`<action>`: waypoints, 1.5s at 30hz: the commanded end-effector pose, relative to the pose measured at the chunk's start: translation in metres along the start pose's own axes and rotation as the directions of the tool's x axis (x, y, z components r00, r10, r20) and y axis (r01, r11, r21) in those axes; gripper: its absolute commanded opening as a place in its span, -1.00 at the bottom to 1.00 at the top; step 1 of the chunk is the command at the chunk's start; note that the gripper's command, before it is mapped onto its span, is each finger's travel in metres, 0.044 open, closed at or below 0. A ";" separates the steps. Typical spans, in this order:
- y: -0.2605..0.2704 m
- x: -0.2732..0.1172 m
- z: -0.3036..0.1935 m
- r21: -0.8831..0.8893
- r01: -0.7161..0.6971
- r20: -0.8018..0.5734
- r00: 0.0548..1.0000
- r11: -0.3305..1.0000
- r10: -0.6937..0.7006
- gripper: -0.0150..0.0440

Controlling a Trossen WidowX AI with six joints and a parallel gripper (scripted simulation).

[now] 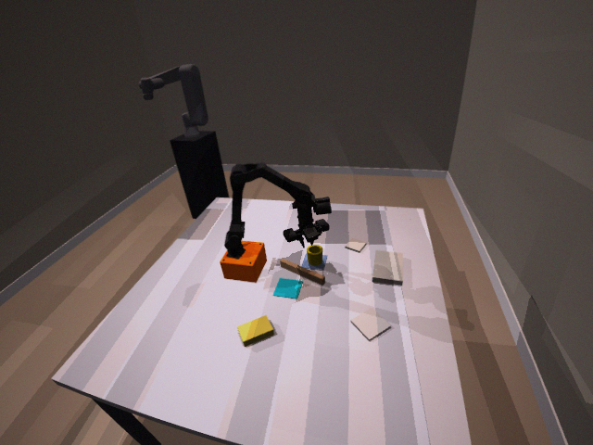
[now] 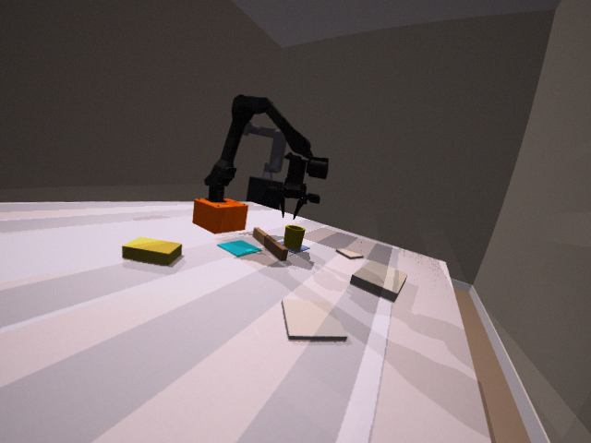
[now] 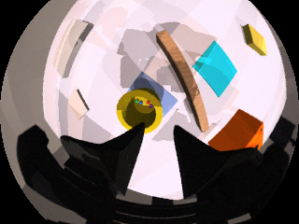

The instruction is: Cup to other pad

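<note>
Yellow cup (image 1: pixel 314 254) stands upright on the blue pad (image 1: pixel 322 261), just below your gripper (image 1: pixel 303 237). Its jaws hang partly spread, holding nothing, the rim slightly off to one side; centre them before descending.

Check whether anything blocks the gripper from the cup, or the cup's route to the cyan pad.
Nothing visible lies between the gripper and the cup; the gripper hangs open above it, holding nothing. On the way to the cyan pad, though, the wooden bar lies flat between the two pads, so the cup likely has to be lifted over it.
</note>
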State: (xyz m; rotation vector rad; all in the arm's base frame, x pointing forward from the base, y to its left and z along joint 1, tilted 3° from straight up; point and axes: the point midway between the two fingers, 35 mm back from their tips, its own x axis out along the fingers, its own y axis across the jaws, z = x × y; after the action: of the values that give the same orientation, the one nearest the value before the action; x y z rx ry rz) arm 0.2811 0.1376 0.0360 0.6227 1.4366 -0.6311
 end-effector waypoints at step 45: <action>0.000 0.067 -0.001 0.006 0.016 0.002 1.000 1.000 -0.016 0.07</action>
State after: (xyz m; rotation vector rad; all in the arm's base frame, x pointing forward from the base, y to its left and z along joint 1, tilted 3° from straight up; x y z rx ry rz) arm 0.2836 0.1382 -0.0276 0.6247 1.4403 -0.6448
